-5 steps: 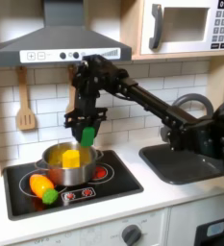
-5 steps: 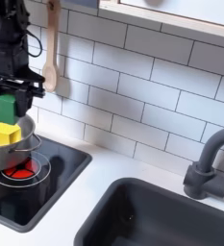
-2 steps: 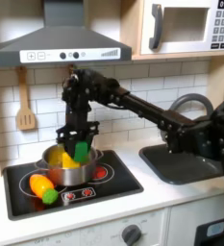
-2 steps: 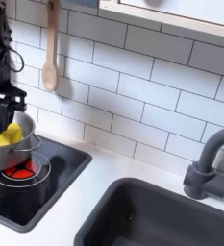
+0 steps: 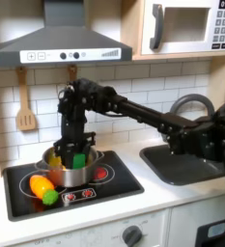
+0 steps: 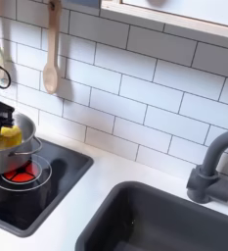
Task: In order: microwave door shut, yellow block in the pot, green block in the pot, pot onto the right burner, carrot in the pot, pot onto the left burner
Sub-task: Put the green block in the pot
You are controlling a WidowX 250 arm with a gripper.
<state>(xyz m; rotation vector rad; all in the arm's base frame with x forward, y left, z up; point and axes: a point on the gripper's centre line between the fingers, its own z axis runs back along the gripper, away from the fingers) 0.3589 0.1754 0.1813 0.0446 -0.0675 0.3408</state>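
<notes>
On the toy stove (image 5: 104,188), the gripper (image 5: 73,154) holds the green block (image 5: 77,160) inside the pot (image 5: 70,170) beside the yellow block (image 5: 62,162), so I judge release comes next.

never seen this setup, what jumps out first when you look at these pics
The black arm reaching from the first exterior view's right, its gripper lowered into the steel pot on the stove with the green block. Next, the orange carrot lying on the cooktop at the first exterior view's left of the pot.
</notes>
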